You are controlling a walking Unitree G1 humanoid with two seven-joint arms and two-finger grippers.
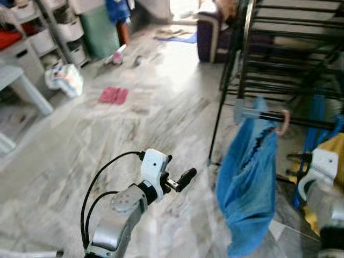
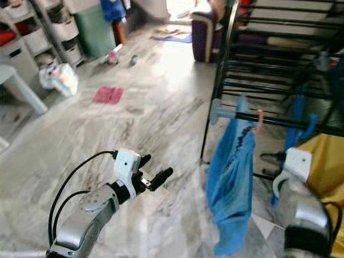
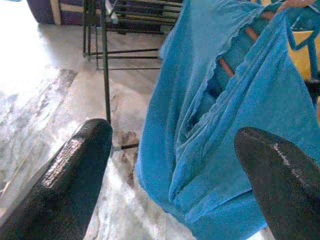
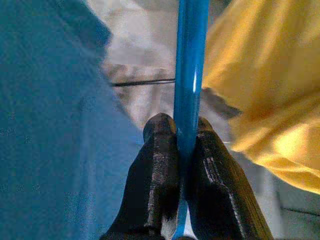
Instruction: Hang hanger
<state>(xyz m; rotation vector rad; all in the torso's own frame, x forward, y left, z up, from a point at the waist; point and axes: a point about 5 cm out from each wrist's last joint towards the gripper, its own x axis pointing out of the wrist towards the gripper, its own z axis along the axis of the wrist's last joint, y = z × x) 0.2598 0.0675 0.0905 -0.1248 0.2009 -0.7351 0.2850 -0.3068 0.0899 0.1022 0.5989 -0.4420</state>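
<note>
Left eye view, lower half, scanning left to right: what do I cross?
Left end effector → black rack leg → blue garment hanging by a pink hook → blue hanger → right end effector, beside yellow cloth.

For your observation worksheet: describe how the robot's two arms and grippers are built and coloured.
Both arms are silver metal with white wrist housings. The left arm carries looping black cables; its gripper has two long black fingers. The right gripper's fingers are black and textured.

Home: drying rack (image 1: 279,59), marble floor (image 1: 134,140)
</note>
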